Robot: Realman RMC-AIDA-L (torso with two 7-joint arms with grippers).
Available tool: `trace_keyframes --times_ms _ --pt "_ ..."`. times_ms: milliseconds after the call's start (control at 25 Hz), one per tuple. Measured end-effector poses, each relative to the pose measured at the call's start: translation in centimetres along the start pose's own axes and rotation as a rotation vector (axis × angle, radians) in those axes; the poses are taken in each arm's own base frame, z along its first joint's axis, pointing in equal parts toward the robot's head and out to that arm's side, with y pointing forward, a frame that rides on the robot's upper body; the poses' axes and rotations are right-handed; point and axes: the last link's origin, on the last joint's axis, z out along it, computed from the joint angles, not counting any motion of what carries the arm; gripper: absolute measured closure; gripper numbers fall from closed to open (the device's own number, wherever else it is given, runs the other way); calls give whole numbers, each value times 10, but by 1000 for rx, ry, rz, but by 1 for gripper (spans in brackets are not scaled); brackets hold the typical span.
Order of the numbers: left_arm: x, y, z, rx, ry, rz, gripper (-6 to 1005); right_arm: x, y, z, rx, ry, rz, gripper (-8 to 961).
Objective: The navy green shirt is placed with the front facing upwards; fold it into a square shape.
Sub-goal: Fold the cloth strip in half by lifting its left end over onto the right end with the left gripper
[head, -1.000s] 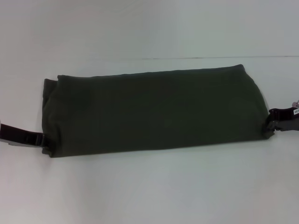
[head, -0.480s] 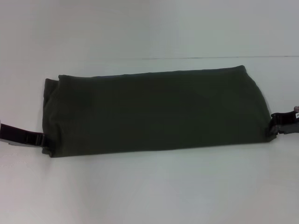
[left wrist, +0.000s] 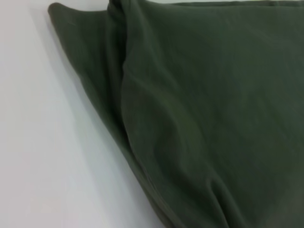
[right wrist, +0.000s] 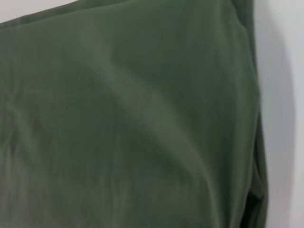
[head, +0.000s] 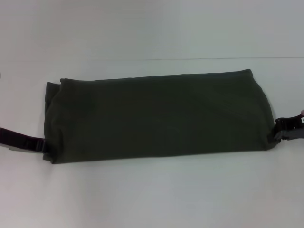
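Nearest the robot, a bare stretch of white counter (head: 152, 194). Beyond it, the navy green shirt (head: 156, 116), folded into a long band lying flat across the counter from left to right, plain dark cloth uppermost, no lettering or collar showing. Near long edge fairly straight, far long edge parallel to it and close to the counter's far border. At the left end, layers not quite aligned: an under layer poking out past the top fold as a narrow strip, seen in the left wrist view as a pointed corner of cloth with a soft crease running back from it (left wrist: 156, 118). At the right end, the short edge rounded and slightly bulging.

Left gripper (head: 42, 144) low at the shirt's near-left corner, black, reaching in from the left edge of the head view and touching the cloth; jaws nearly closed where they meet the fabric, pinching it. Right gripper (head: 277, 130) at the near-right corner, likewise against the cloth edge; jaws nearly closed on it too. Right wrist view filled with smooth green fabric (right wrist: 133, 118), a folded edge running down beside white counter.
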Motion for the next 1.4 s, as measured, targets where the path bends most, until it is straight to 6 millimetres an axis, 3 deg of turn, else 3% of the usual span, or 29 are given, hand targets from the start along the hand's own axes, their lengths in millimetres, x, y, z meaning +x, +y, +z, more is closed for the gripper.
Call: trace_keyframes --times_ms 400,1000,1400 --pt "-11 6 -19 -33 -138 47 963 24 6 -14 -58 163 -41 922" --pt "-28 25 -45 -170 -317 106 964 74 21 -15 -173 464 -123 921" --pt "-27 23 -44 -139 -324 104 964 79 21 -12 -146 503 -155 921"
